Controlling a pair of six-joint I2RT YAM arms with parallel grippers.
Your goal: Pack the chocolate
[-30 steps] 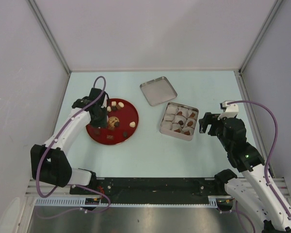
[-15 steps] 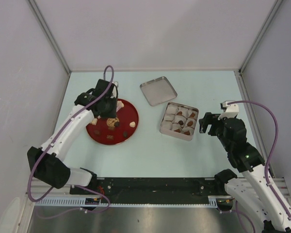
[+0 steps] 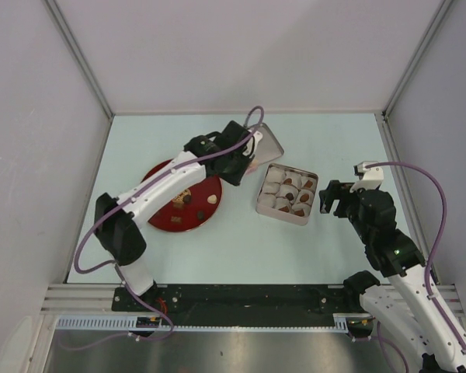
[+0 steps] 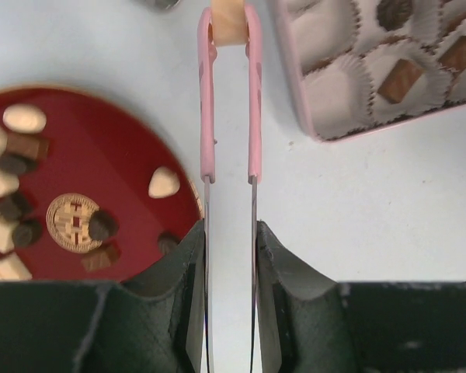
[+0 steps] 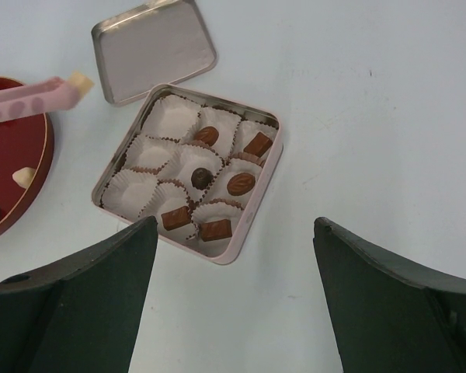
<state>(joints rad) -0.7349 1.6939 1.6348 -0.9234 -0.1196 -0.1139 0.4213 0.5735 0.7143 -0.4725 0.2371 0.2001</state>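
Desk (image 3: 217, 249) carries a plate (image 4: 101, 155) left of centre, a tin (image 4: 388, 123) to its right and the lid (image 5: 154, 50) toward the far edge. Left claw (image 4: 231, 229) is pinched partway on tongs (image 4: 206, 101), whose tips clamp a cream chocolate (image 4: 228, 23) above bare desk between plate and tin. Right claw (image 3: 328, 198) gapes wide, empty, right of the tin.

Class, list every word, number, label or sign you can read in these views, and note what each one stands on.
No legible text in any view.
Gold disc on the red plate: embossed pattern, too small and blurred to read.
Tin, lid, pink tongs: no legible marking visible.
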